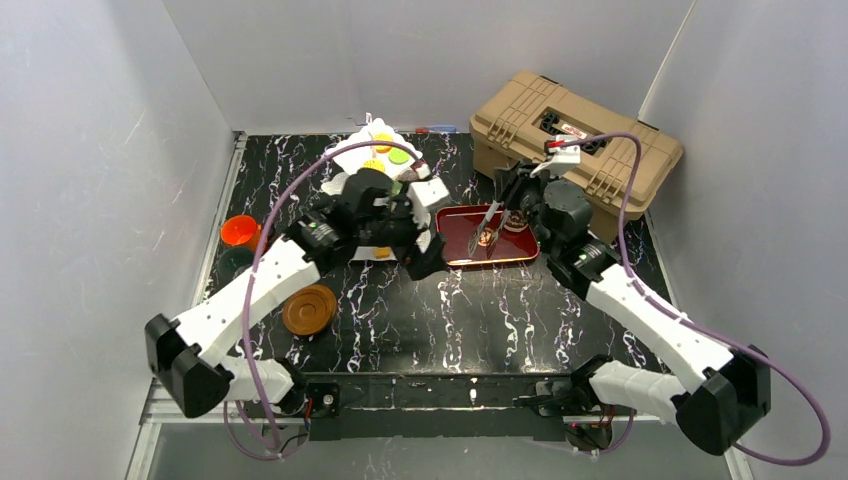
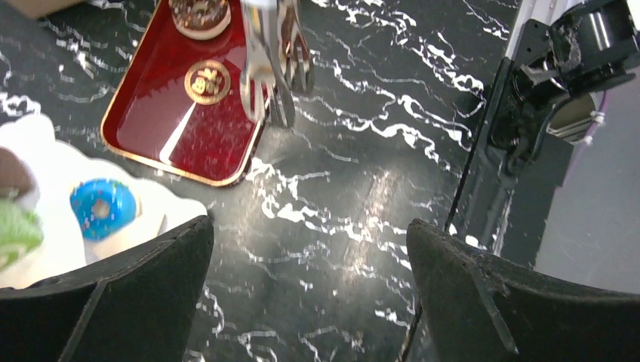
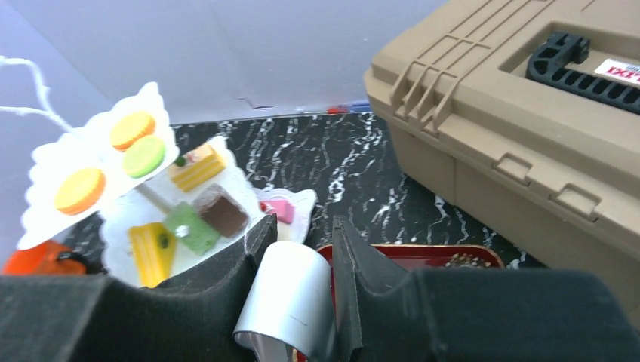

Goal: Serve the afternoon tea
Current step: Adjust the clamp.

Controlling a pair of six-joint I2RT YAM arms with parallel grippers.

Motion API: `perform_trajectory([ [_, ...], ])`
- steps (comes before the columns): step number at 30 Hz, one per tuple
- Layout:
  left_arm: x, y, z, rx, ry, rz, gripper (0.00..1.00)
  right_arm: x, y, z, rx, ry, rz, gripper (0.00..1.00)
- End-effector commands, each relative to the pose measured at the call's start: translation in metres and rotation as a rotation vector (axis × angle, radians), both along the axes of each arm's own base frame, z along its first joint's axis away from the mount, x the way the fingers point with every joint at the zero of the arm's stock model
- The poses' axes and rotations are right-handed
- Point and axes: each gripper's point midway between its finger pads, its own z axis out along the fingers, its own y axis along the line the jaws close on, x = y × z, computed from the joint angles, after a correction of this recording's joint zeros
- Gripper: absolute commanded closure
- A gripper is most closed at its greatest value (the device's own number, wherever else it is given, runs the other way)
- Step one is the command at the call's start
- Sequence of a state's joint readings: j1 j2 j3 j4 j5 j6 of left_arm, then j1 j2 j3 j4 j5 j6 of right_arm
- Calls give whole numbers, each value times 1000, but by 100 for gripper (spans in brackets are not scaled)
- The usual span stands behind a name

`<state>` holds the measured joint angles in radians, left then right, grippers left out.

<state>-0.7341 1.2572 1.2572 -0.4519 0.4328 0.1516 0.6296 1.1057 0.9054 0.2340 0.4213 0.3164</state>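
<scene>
The white three-tier stand [image 1: 372, 158] stands at the back of the table, with colourful pastries on its plates [image 3: 98, 162]. A blue donut [image 2: 103, 207] lies on its lowest plate. My right gripper [image 1: 512, 200] [image 3: 302, 226] is shut on the handle of the metal tongs [image 3: 290, 302]. The tongs [image 2: 272, 68] reach down over a red tray [image 2: 173, 132], and their tips hold nothing. A brown donut and a round cookie lie on the tray. My left gripper [image 1: 430, 225] [image 2: 309, 226] hangs open and empty over the table between stand and tray.
A tan toolbox [image 1: 575, 140] [image 3: 528, 113] stands at the back right, behind the tray. An orange cup [image 1: 240, 230] sits at the left edge, and brown saucers [image 1: 309, 309] are stacked in front of it. White walls close in three sides.
</scene>
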Motion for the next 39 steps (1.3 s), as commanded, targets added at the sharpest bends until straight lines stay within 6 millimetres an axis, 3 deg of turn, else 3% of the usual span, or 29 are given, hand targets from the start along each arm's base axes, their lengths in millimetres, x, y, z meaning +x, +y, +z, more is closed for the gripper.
perform_trajectory([
  [1,13,-38,30,-63,-125,0,2,-24,4,41,149,-17,78,99],
  [8,6,-68,26,-96,-65,-54,2,-52,8,64,297,-29,175,99],
  [15,9,-80,21,-100,-46,-64,5,-66,19,84,379,-25,262,99],
  [17,7,-80,18,-97,-38,-73,15,-69,18,86,395,-21,269,98],
  [25,8,-69,7,-50,-49,-57,72,-77,15,89,450,-1,274,94],
  [28,8,-68,10,-53,-52,-50,76,-78,18,88,463,17,285,92],
  [30,7,-67,15,-65,-54,-47,76,-80,19,86,464,34,292,84],
  [34,9,-65,23,-84,-47,-22,79,-85,18,79,453,77,294,47],
  [39,11,-62,30,-102,-39,-8,83,-92,15,60,407,160,285,17],
])
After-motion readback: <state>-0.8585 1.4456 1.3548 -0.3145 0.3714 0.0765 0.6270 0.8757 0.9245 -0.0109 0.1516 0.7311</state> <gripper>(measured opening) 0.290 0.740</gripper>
